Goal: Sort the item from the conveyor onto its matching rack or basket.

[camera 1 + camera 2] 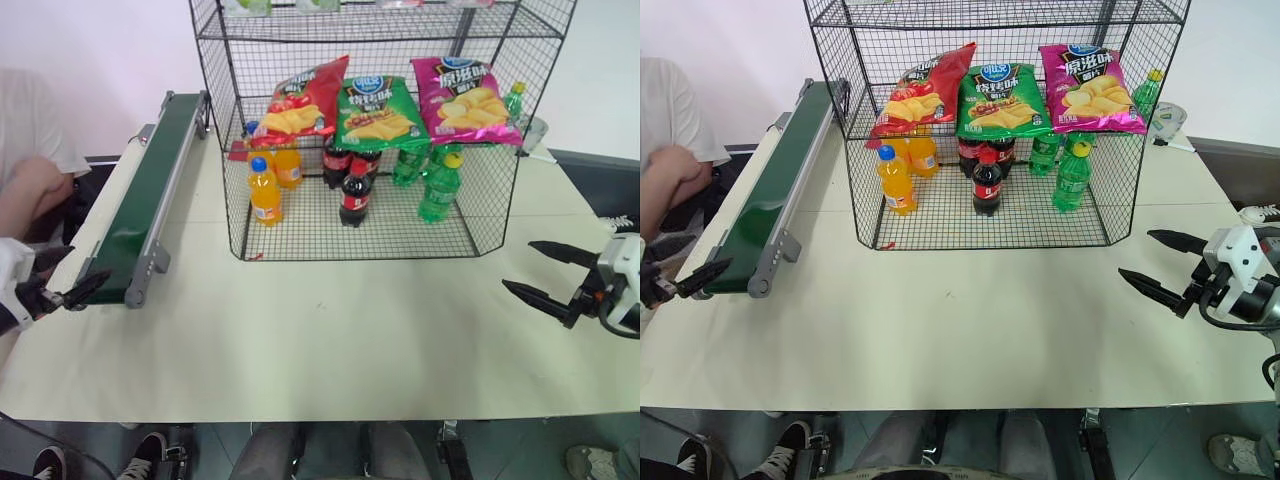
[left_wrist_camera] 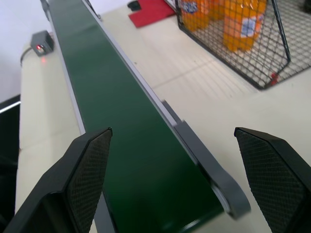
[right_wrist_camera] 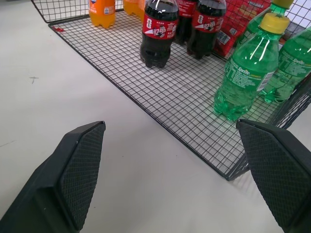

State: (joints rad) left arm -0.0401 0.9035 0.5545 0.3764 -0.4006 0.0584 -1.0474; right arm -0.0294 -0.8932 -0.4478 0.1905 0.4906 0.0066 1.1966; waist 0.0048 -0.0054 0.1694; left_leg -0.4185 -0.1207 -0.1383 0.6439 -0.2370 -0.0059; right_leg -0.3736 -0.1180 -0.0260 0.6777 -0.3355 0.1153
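A: Where is the red chip bag (image 1: pixel 303 99)?

B: Upper centre of the frame, lying tilted on a shelf of the black wire rack (image 1: pixel 490 215), next to the green chip bag (image 1: pixel 378 112) and the pink one (image 1: pixel 462 98). The belt of the conveyor (image 1: pixel 150 190), running up the left side of the bench (image 1: pixel 330 340), looks bare.

A: And the pincers?

B: The left pincer (image 1: pixel 62 282) hangs at the lower left, just off the near end of the conveyor, fingers spread wide with nothing between them. The right pincer (image 1: pixel 545 274) sits at the lower right, in front of the rack's right corner, also spread and empty.

A: So what is the step in hand?

B: I judge the red bag already sits in its place, so it is either waiting or finished. If another bag comes down the belt, the left pincer is well lined up: wait for the bag to reach the near end, close on a crinkled edge rather than the puffed middle, and lift clear of the grey frame.

A: Any risks?

B: The orange bottles (image 1: pixel 265 192) and cola bottles (image 1: pixel 355 196) stand below; come in above them, level with the shelf.
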